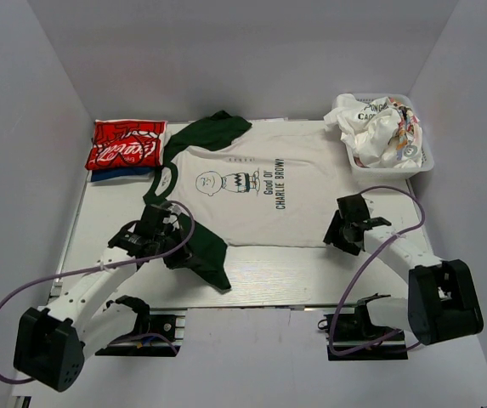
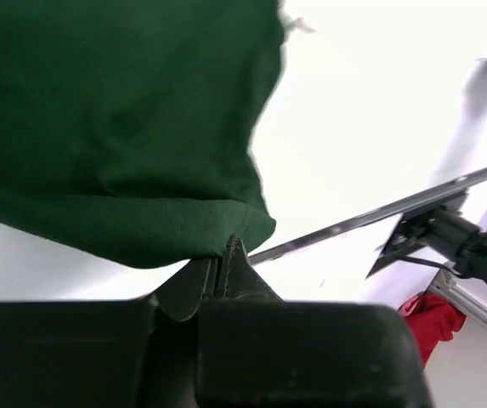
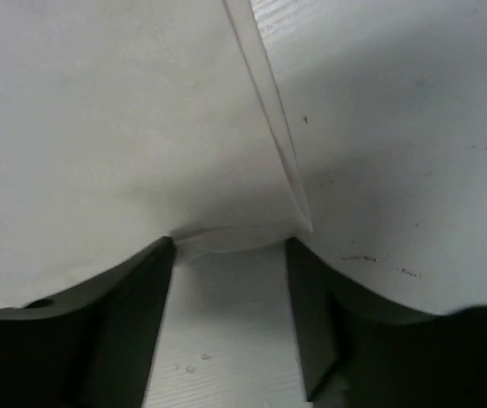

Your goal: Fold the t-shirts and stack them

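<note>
The folded red Coca-Cola tee [image 1: 126, 144] lay upper left. Your left gripper [image 2: 222, 259] was clenched on dark green cloth [image 2: 116, 127] at lower left. The Charlie Brown tee [image 1: 260, 183] lay spread at centre. Your right gripper [image 3: 230, 246] stood unclosed astride its hem corner. Step judged: gripping for the fold. Next, close the right, then lift both evenly.

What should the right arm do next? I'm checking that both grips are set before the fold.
Probably close the right gripper on the hem corner of the tee. Its jaws stand open around that corner, while the left gripper is already shut on the green cloth at the other near end.
</note>
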